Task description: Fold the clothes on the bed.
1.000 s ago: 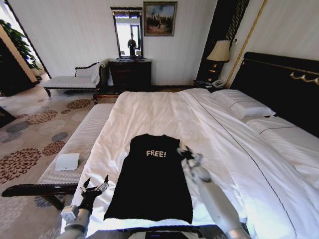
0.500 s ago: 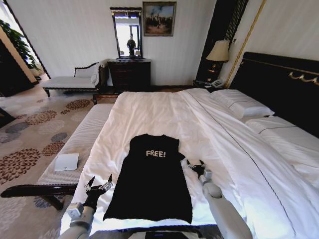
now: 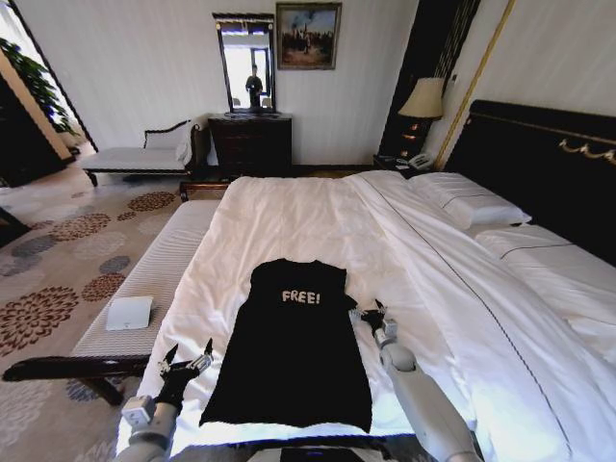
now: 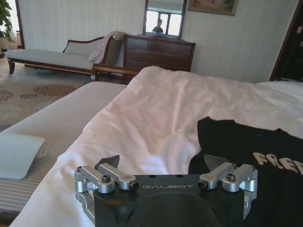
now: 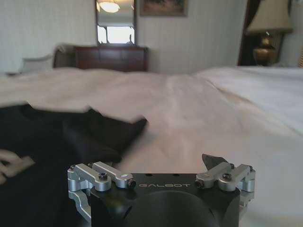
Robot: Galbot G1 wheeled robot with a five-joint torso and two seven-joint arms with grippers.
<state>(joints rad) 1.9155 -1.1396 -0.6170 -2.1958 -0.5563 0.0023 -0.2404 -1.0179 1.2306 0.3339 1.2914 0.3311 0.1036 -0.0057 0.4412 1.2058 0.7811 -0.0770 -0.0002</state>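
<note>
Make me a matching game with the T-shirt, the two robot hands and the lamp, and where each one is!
Things:
1. T-shirt
2. left gripper
3. right gripper
4. lamp

Places:
A. open, beside the shirt's hem corner
B. by the headboard
C. flat on the white duvet
D. open, beside the shirt's chest lettering

Pairs: 1-C, 2-A, 3-D, 4-B

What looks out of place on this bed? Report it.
Nothing stands out. The black T-shirt lies flat on the white duvet, one sleeve still sticking out, lettering up. Left gripper and right gripper flank it, jaws open.
</note>
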